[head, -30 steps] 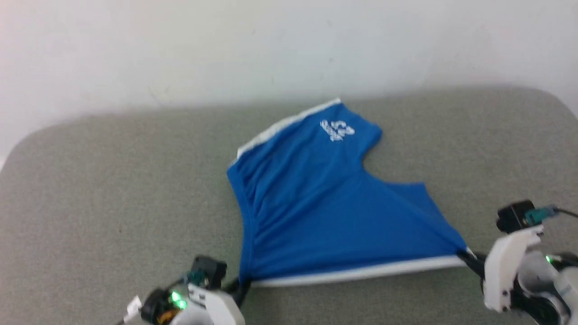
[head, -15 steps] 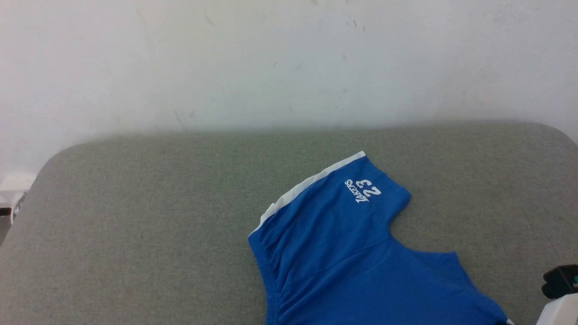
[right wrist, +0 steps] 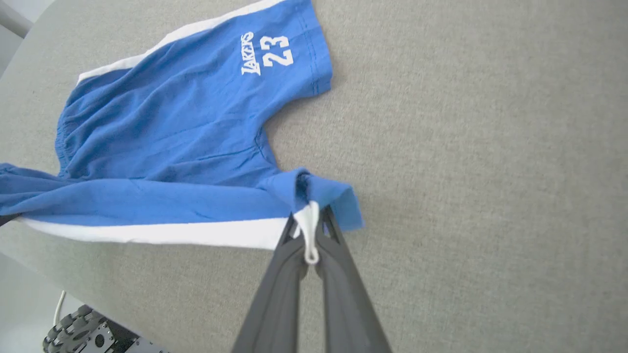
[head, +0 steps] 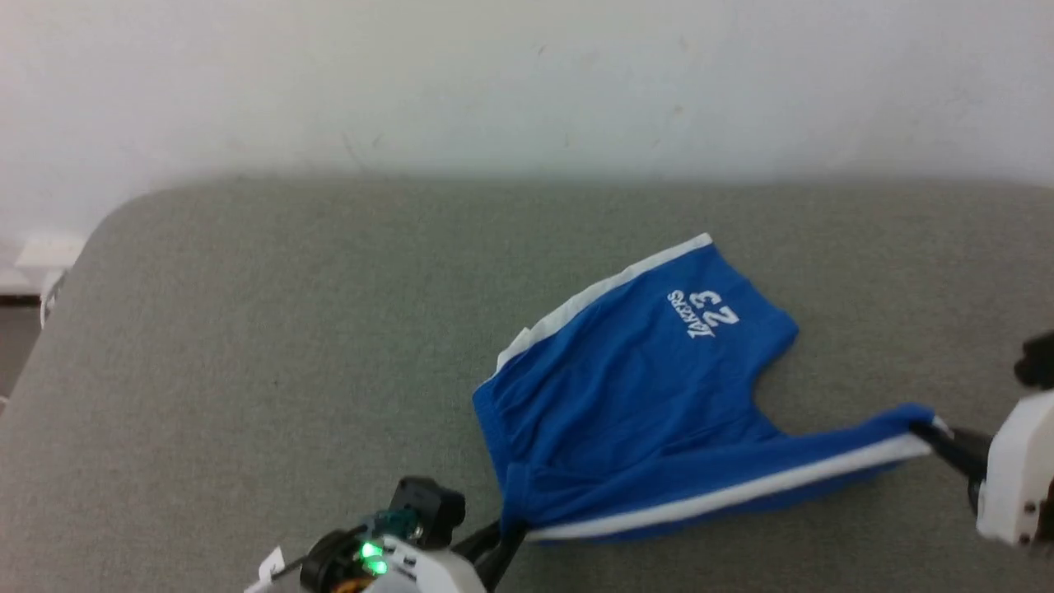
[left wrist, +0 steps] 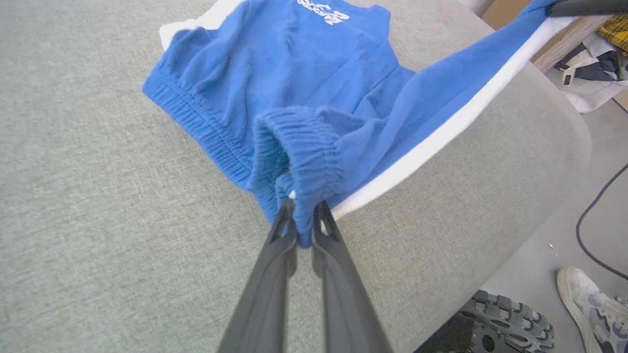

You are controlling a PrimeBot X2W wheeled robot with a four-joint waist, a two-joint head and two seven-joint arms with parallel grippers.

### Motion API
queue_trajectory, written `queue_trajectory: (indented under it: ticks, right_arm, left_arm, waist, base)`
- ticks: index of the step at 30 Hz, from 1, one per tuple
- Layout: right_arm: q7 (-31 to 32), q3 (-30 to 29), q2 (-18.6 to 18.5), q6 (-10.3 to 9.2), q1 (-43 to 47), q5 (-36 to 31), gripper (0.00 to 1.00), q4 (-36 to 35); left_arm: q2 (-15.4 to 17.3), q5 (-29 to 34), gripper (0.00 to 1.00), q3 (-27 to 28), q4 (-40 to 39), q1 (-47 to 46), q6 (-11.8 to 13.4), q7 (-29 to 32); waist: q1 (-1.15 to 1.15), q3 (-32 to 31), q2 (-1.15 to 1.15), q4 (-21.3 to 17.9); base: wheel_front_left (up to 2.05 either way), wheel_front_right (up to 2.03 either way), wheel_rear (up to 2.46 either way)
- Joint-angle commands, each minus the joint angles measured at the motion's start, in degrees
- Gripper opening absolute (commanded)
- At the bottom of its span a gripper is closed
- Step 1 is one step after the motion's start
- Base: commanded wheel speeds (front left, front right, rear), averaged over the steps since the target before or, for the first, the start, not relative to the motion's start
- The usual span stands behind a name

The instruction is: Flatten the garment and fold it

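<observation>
A grey tabletop (head: 247, 346) set against a pale wall (head: 494, 74) carries blue shorts (head: 634, 395) strung between the robot's two pincers. The left pincer (left wrist: 300, 215) is clamped on the gathered waistband corner, its fingers pressed together on a fold of blue cloth. The right pincer (right wrist: 309, 233) is clamped on the other end of the same side, at the hem of one leg, with a loop of white cloth pinched between its tips. From one pincer to the other runs a white band (head: 741, 492), pulled taut and lifted a little off the tabletop. The rest of the shorts lies beyond that line, away from both pincers, with the other leg flat on the tabletop and its white print (head: 702, 313), "LAKERS 23", facing up. Past the tabletop's edge, to the right of the left pincer, a pale shoe (left wrist: 586, 304) and a black cable (left wrist: 580, 230) are on the floor (left wrist: 544, 255).
</observation>
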Motion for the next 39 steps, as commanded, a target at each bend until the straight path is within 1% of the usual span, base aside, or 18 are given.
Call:
queue_trajectory:
  ticks: [1, 5, 9, 14, 18, 23, 29, 34, 39]
  right_arm:
    - [0.55, -0.55, 0.47, -0.05, -2.02, -0.57, 0.00, -0.21]
    - [3.65, -0.76, 1.22, -0.05, -9.81, -2.43, 0.00, 0.81]
    - [6.35, 0.58, 2.30, -0.05, -18.65, -4.64, 0.00, 4.09]
    - [7.46, 3.09, 3.65, -0.05, -29.27, -8.05, 0.00, 10.58]
    - [7.16, 6.21, 3.36, -0.05, -35.82, -11.45, 0.00, 16.29]
    - [4.09, 8.69, 2.48, -0.05, -41.58, -15.02, 0.00, 23.30]
    - [-1.80, 10.24, 2.74, -0.05, -46.76, -18.64, 0.00, 30.83]
    - [-6.89, 12.42, 3.01, -0.05, -49.89, -19.51, 0.00, 35.43]
    - [-10.07, 16.60, 2.18, -0.05, -51.54, -19.72, 0.00, 39.62]
  left_arm:
    - [-0.31, 0.52, 0.00, 0.16, -0.23, -1.54, -0.46, 0.21]
    - [-1.49, 1.30, 0.00, 0.10, -0.01, -6.66, -1.86, 0.99]
    - [-3.18, 1.63, 0.00, 0.30, 1.39, -11.72, -3.20, 1.32]
    - [-5.46, 1.71, 0.00, 1.20, 4.22, -17.20, -4.48, 0.12]
    - [-7.23, 1.35, 0.00, 2.59, 6.49, -20.35, -4.59, -1.72]
    - [-9.27, 0.52, 0.00, 4.11, 9.21, -22.76, -4.62, -4.33]
    - [-11.37, 0.54, 0.00, 3.83, 12.53, -24.69, -5.29, -6.39]
    - [-12.75, 0.60, 0.00, 3.83, 14.87, -25.95, -5.35, -7.95]
    - [-13.76, 0.96, 0.00, 3.60, 17.23, -26.96, -5.28, -9.25]
  waist:
    - [-0.01, 4.05, 0.00, 2.56]
    - [-0.01, 8.38, 0.00, 4.46]
    - [-0.01, 12.07, 0.00, 6.02]
    - [-0.01, 15.88, 0.00, 7.80]
    - [-0.01, 18.24, 0.00, 9.21]
    - [-0.01, 20.32, 0.00, 10.76]
    - [-0.01, 21.94, 0.00, 12.06]
    - [-0.01, 23.18, 0.00, 12.82]
    - [-0.01, 23.79, 0.00, 13.13]
  base:
    - [0.00, 0.00, 0.00]
    - [0.00, 0.00, 0.00]
    - [0.00, 0.00, 0.00]
    - [0.00, 0.00, 0.00]
    - [0.00, 0.00, 0.00]
    - [0.00, 0.00, 0.00]
    - [0.00, 0.00, 0.00]
    - [0.00, 0.00, 0.00]
    - [0.00, 0.00, 0.00]
